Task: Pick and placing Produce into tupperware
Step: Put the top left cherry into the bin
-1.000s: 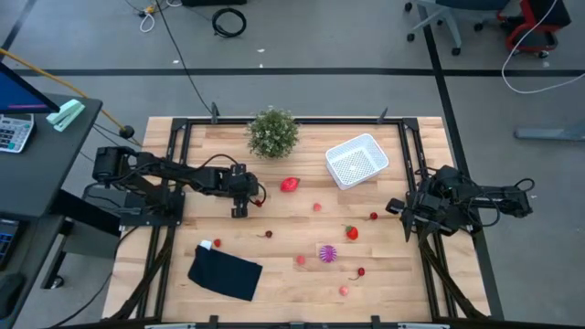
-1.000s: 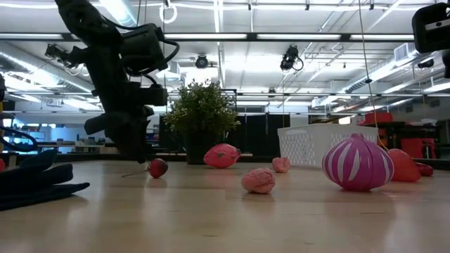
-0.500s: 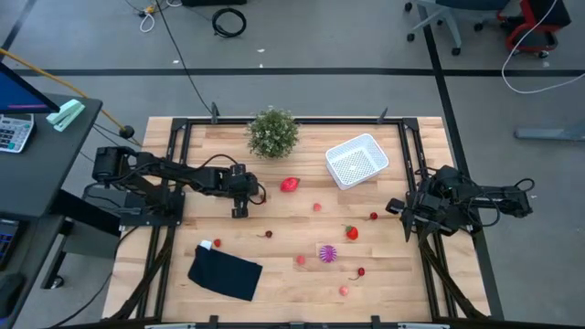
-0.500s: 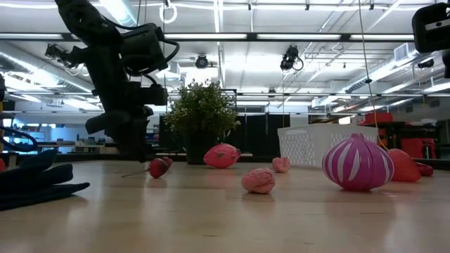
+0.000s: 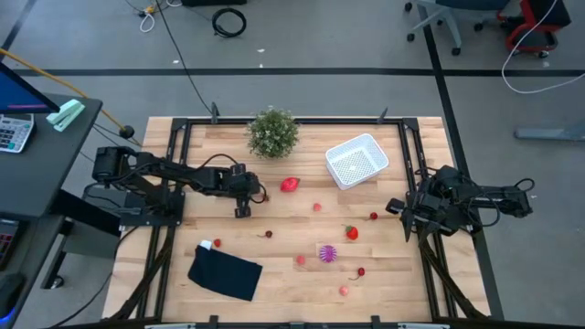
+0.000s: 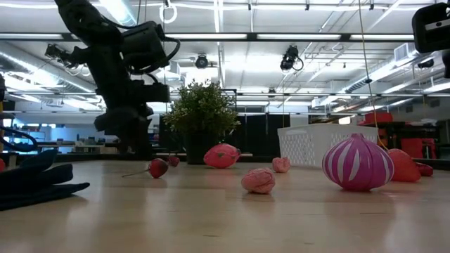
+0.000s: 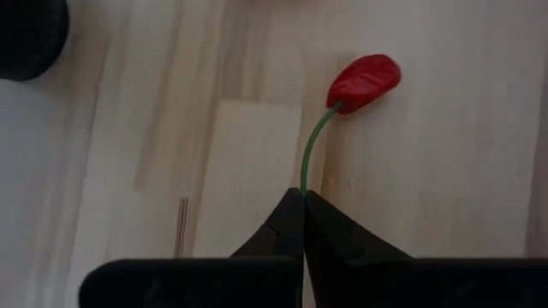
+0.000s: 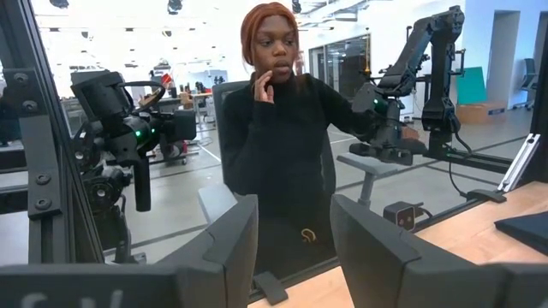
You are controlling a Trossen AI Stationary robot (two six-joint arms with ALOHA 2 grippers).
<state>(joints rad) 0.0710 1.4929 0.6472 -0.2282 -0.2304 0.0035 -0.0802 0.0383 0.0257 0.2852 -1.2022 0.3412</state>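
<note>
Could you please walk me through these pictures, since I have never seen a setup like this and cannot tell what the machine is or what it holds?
These are two dark robot arms at a wooden table, each ending in a two-finger pincer. One picture looks straight down from above, one looks level across the tabletop, and two come from cameras on the arms' wrists.

On the table lie small toy fruits, a striped purple piece, a white basket, a potted plant and a dark blue cloth.

The left pincer is shut on the green stem of a red cherry; the fruit still touches the wood. The right pincer waits open at the table's right edge, its camera facing a seated person in the room.
</note>
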